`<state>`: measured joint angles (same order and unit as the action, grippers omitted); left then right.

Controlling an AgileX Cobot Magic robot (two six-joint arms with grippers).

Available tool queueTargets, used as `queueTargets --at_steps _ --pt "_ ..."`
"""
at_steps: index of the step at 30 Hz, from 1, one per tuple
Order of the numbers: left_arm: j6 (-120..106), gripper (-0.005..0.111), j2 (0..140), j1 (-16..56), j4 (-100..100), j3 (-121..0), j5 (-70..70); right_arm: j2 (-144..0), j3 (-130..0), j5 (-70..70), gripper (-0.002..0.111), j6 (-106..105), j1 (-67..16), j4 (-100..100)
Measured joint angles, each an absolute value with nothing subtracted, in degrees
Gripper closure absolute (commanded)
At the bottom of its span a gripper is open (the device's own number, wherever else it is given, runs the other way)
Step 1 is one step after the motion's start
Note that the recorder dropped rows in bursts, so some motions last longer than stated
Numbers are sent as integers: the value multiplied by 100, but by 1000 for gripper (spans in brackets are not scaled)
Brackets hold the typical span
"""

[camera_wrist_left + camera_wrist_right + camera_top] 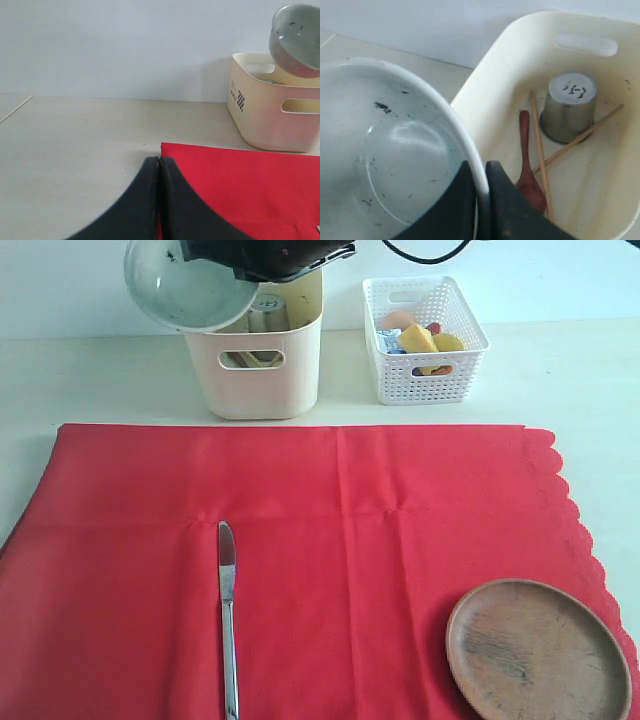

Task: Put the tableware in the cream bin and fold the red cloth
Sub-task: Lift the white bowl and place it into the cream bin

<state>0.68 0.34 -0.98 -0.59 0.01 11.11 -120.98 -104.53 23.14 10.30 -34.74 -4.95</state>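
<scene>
Right gripper [481, 172] pinched the rim of the speckled bowl [188, 285], which hung tilted at upper left of the exterior frame, overhanging the left rim of the cream bin [262, 375]. The bin opening lay just below-right. Left gripper [159, 167] had its jaws pressed together, empty, held still well above the table.

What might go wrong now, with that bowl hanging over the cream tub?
The right pincer grips the speckled bowl only by its rim, so it may slip early. The bowl hangs over the edge of the cream bin rather than its middle; let go there, it might strike the rim. Inside lie a steel cup, spoon and chopsticks, so it may land crooked.
</scene>
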Motion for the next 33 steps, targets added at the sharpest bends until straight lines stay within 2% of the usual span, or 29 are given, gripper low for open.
queueTargets --at_steps 15,22,31,33 --pt "68 104 34 -98 -59 1 1111 -12098 -10453 2001 107 1751 -2868 140" --pt "68 104 34 -98 -59 1 1111 -12145 -10453 1977 85 1774 -2868 334" --pt "68 104 34 -98 -59 1 1111 -12279 -10453 1813 50 1718 -2868 423" --pt "68 104 34 -98 -59 1 1111 -12301 -10453 1812 46 1683 -2868 422"
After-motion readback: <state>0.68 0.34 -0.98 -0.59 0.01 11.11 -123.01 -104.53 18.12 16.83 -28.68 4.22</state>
